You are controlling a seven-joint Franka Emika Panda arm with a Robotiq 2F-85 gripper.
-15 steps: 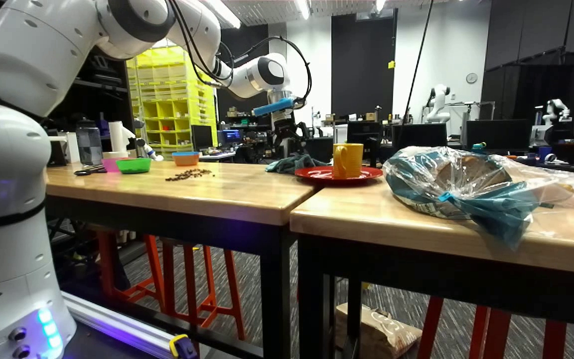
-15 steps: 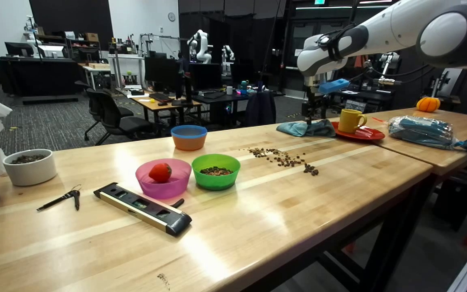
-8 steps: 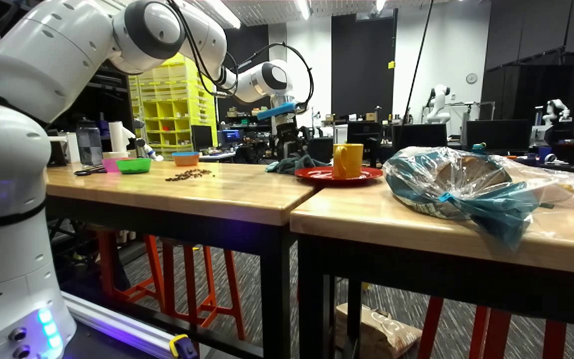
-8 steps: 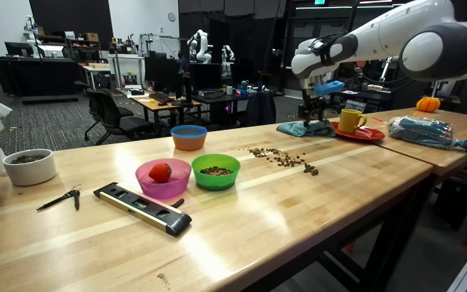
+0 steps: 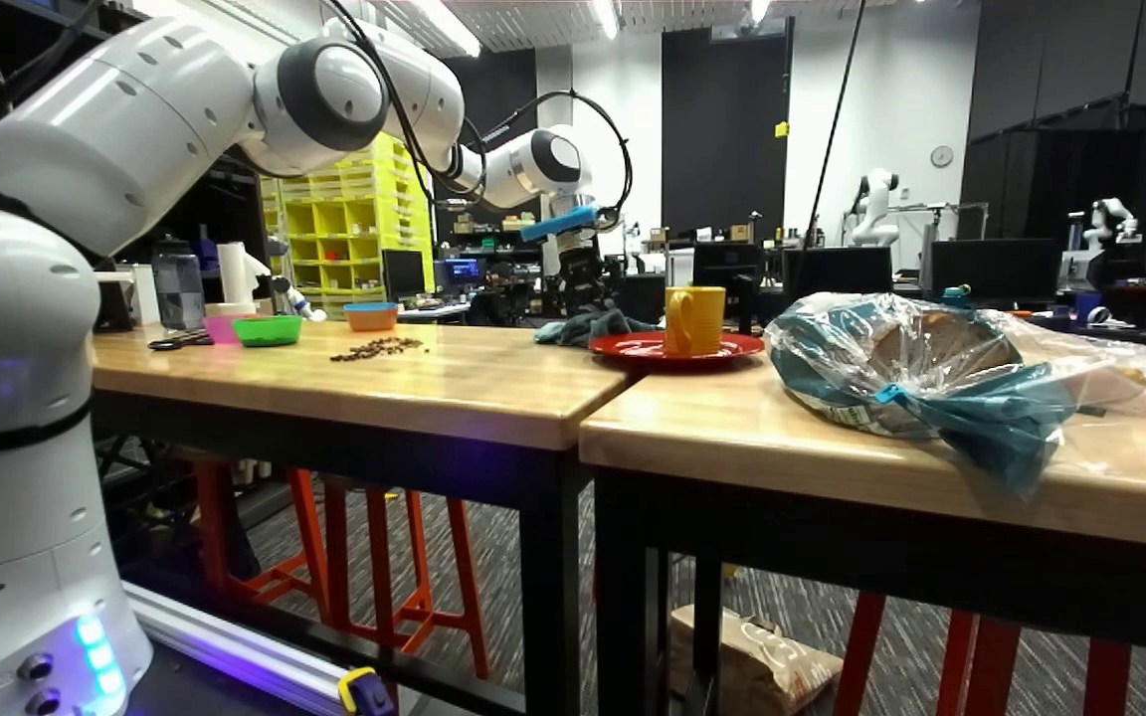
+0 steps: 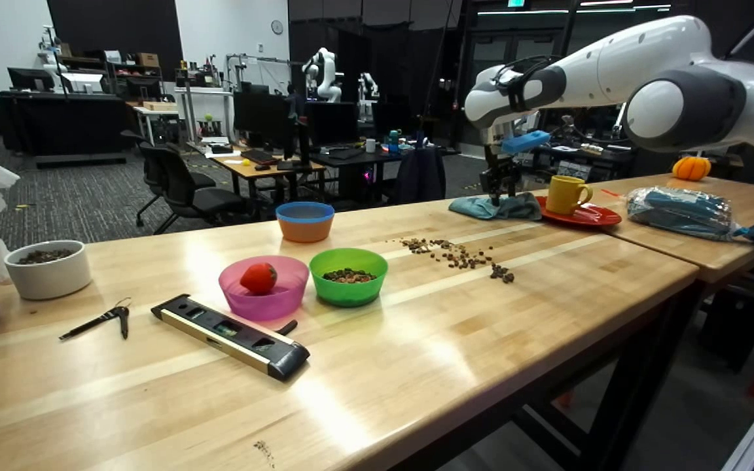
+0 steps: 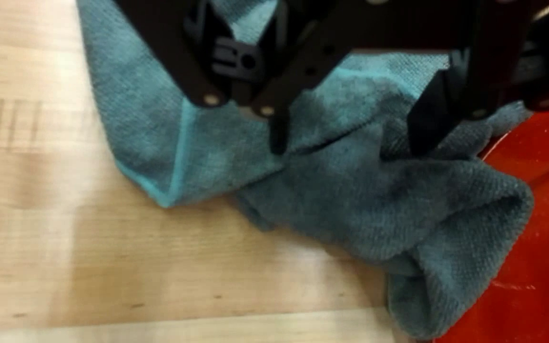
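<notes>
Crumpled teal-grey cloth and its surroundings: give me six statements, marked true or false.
1. The black jointed pincer is over the crumpled teal-grey cloth. True.
2. The pincer is shut. False: it stands open.
3. The yellow cylindrical mug stands on the round red plate. True.
4. The round translucent pink bowl is beside the round translucent green bowl. True.
5. The pink bowl is empty. False: a red strawberry-shaped object lies inside.
6. The green bowl is upside down. False: it is upright, holding small brown bits.
</notes>
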